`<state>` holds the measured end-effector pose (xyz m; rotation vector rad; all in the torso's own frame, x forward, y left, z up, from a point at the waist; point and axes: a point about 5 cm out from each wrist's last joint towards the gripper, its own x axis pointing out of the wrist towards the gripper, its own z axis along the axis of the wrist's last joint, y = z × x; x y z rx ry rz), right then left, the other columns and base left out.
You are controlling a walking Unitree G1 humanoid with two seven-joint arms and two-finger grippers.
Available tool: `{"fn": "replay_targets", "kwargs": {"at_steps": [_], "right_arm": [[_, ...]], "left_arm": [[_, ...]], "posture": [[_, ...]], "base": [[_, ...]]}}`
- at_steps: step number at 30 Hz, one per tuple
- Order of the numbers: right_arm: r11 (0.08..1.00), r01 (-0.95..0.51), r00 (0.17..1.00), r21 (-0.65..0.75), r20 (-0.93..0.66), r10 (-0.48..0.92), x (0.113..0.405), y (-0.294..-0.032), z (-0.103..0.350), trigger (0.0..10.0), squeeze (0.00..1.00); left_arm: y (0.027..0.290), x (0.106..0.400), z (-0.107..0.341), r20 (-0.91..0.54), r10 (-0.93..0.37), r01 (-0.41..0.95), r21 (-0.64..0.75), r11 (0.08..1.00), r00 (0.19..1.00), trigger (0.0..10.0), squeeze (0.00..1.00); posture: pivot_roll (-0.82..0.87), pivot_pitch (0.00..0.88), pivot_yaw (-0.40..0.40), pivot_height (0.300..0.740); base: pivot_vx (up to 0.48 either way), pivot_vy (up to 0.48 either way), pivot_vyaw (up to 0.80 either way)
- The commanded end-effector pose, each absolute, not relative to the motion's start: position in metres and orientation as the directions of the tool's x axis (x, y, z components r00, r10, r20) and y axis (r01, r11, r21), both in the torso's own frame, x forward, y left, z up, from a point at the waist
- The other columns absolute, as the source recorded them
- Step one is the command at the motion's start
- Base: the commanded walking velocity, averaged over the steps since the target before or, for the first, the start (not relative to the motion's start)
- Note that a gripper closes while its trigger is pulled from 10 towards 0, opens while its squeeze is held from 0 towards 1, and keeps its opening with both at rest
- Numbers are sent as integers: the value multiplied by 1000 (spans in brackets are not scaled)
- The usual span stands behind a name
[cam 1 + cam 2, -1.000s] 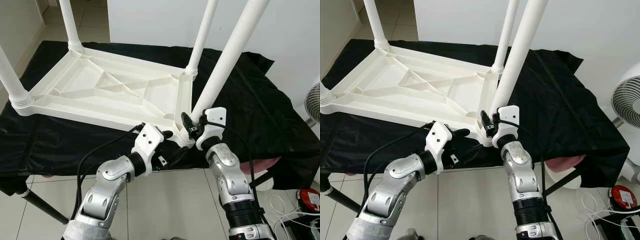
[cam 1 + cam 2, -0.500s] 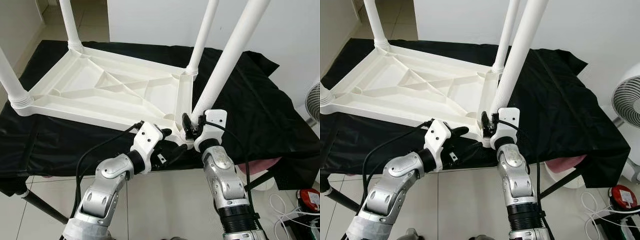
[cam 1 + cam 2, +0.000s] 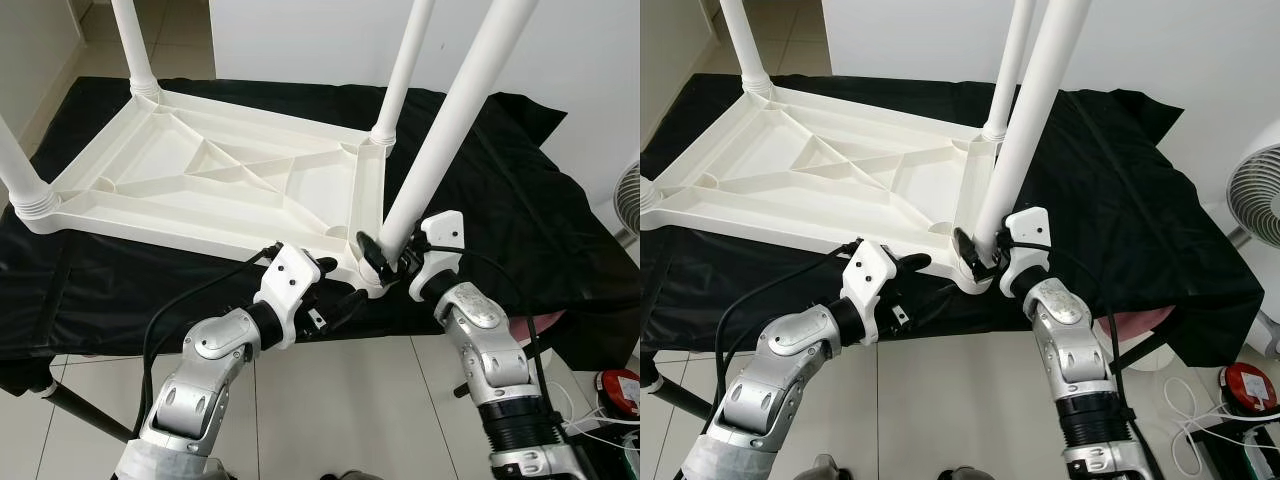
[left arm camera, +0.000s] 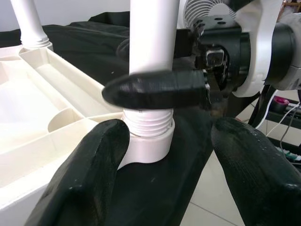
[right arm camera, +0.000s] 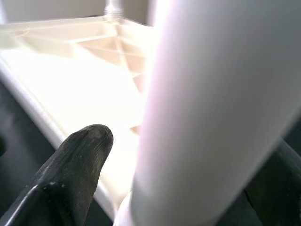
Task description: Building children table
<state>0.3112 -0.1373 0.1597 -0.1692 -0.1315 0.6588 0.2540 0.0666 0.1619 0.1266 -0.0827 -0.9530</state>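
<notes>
a white plastic table (image 3: 215,180) lies upside down on a black cloth (image 3: 500,190) that covers a raised work surface. three legs stand in the far and left corner sockets: one at the far left (image 3: 130,45), one at the near left (image 3: 20,165), one at the far right (image 3: 405,65).

the fourth leg (image 3: 450,110) stands at the near right corner, leaning slightly to the right. its threaded foot sits in the corner socket (image 4: 148,141); in the left wrist view several threads are exposed above the socket collar.

the right gripper (image 3: 385,260) is open around this leg just above the socket, one black finger (image 4: 155,89) lying across the front of the tube. the right wrist view looks along the tube at close range, one fingertip (image 5: 70,174) beside it.

the left gripper (image 3: 335,275) rests at the table's near edge just left of the same corner. its fingers (image 4: 89,174) are spread apart on either side of the socket, grasping nothing.

a fan (image 3: 1255,195) stands on the tiled floor (image 3: 330,410) to the right, with a red object (image 3: 620,385) and cables below it.
</notes>
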Motion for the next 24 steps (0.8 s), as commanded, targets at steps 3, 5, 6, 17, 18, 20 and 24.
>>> {"fn": "replay_targets", "kwargs": {"at_steps": [3, 5, 6, 17, 18, 20, 24], "right_arm": [[708, -675, 722, -205, 9, 691, 317, -136, 149, 10000, 0], [701, -684, 716, -201, -1, 698, 319, -136, 147, 10000, 0], [691, -693, 708, -206, -14, 706, 321, -135, 144, 10000, 0], [651, -734, 671, -191, -62, 739, 334, -133, 131, 0, 0], [651, -734, 671, -191, -62, 739, 334, -133, 131, 0, 0], [652, -734, 671, -190, -60, 739, 335, -134, 130, 0, 0], [675, -716, 691, -178, -42, 722, 335, -137, 131, 0, 0]], "left_arm": [[66, 255, 159, 4, -786, 776, 154, 611, 618, 10000, 0], [66, 255, 159, 2, -786, 776, 157, 610, 618, 10000, 0], [66, 255, 159, 1, -786, 776, 159, 610, 618, 10000, 0], [63, 250, 153, -18, -798, 791, 148, 594, 603, 10000, 0], [63, 250, 153, -18, -798, 791, 148, 594, 603, 10000, 0], [62, 250, 151, -22, -799, 793, 144, 592, 600, 10000, 0], [61, 251, 145, -34, -798, 793, 141, 592, 602, 10000, 0]], "posture": [[32, 69, -73, 740], [32, 69, -73, 740], [40, 65, -73, 740], [55, 41, -75, 740], [55, 41, -75, 740], [52, 29, -76, 740], [45, 21, -78, 740]], "base": [[0, 0, 0], [0, 0, 0], [0, 0, 0], [0, 0, 0], [0, 0, 0], [0, 0, 0], [0, 0, 0]]}}
